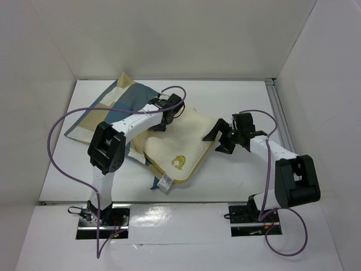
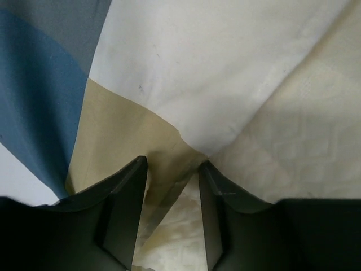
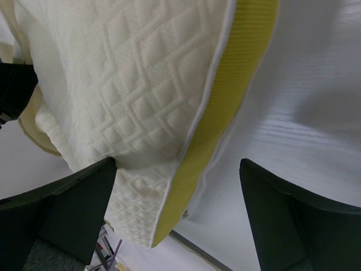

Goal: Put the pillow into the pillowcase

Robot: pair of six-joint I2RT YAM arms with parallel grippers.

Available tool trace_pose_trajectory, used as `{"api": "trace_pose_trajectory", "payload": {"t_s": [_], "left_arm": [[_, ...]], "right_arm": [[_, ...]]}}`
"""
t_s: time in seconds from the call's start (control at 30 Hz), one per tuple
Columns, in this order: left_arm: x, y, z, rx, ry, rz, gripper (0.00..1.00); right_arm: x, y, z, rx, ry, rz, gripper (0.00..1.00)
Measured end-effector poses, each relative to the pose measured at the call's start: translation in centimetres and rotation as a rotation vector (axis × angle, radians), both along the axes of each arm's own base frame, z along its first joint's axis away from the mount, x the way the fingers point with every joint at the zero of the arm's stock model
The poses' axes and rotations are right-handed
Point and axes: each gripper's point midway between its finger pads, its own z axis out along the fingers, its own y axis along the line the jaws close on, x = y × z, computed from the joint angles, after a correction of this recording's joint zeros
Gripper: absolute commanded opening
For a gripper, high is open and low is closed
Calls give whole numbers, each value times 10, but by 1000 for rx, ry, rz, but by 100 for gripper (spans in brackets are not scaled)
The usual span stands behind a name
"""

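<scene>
The cream quilted pillow (image 1: 180,144) lies mid-table with its yellow emblem (image 1: 179,162) near the front corner. Its far left part lies on or under the blue, tan and white checked pillowcase (image 1: 110,110); I cannot tell which. My left gripper (image 1: 163,119) is at the pillowcase's edge where it meets the pillow. In the left wrist view its jaws (image 2: 172,161) stand partly apart, with a tan fold of the pillowcase (image 2: 169,68) between them over the pillow (image 2: 304,147). My right gripper (image 1: 219,138) is open at the pillow's right corner, straddling the yellow-piped edge (image 3: 225,96) in the right wrist view (image 3: 179,164).
White walls close in the white table (image 1: 237,175) on the left, back and right. A metal rail (image 1: 279,113) runs along the right side. A white label tag (image 1: 163,182) sticks out from the pillow's front edge. Purple cables loop over both arms.
</scene>
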Motion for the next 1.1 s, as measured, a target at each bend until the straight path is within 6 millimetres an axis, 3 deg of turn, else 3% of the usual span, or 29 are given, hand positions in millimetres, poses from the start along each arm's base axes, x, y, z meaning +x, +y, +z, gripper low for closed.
{"api": "trace_pose_trajectory", "payload": {"t_s": [0.03, 0.1, 0.13, 0.23, 0.3, 0.4, 0.47, 0.5, 0.57, 0.67, 0.73, 0.8, 0.87, 0.9, 1.0, 1.07, 1.1], "left_arm": [[0, 2, 0, 6, 2, 5, 33], [1, 4, 0, 2, 1, 19, 15], [2, 5, 2, 0, 0, 23, 0], [3, 5, 8, -18, 13, 16, 0], [5, -2, 13, -55, 26, -7, 0], [7, -30, 26, -166, 51, -98, 0], [6, -59, 46, -285, 65, -191, 0], [6, -73, 60, -347, 58, -236, 0], [6, -96, 99, -475, 19, -329, 0], [1, -109, 169, -653, -86, -426, 0], [-8, -107, 212, -748, -157, -473, 0], [-17, -104, 229, -794, -183, -486, 0], [-22, -103, 219, -798, -159, -477, 0], [-24, -103, 205, -788, -123, -460, 0], [-18, -99, 145, -730, 13, -372, 0], [-11, -94, 107, -680, 87, -308, 1], [-9, -91, 95, -661, 110, -281, 8]], "right_arm": [[1, 4, 0, 8, -7, 8, 95], [2, 11, 1, 23, -24, 25, 93], [3, 16, 1, 31, -34, 34, 89], [7, 30, 1, 52, -56, 59, 79], [12, 42, -1, 68, -81, 79, 56], [21, 63, -5, 123, -73, 117, 0], [34, 75, 6, 159, -80, 136, 0], [41, 78, 15, 167, -92, 138, 0], [66, 84, 56, 173, -196, 144, 0], [87, 83, 139, 167, -416, 134, 0], [74, 82, 192, 178, -560, 129, 0], [55, 87, 213, 195, -634, 139, 0], [33, 102, 203, 218, -647, 172, 0], [24, 110, 186, 219, -618, 193, 0], [-3, 133, 93, 155, -407, 256, 0], [-34, 145, 22, 84, -219, 325, 0], [-53, 150, -1, 51, -148, 371, 0]]}}
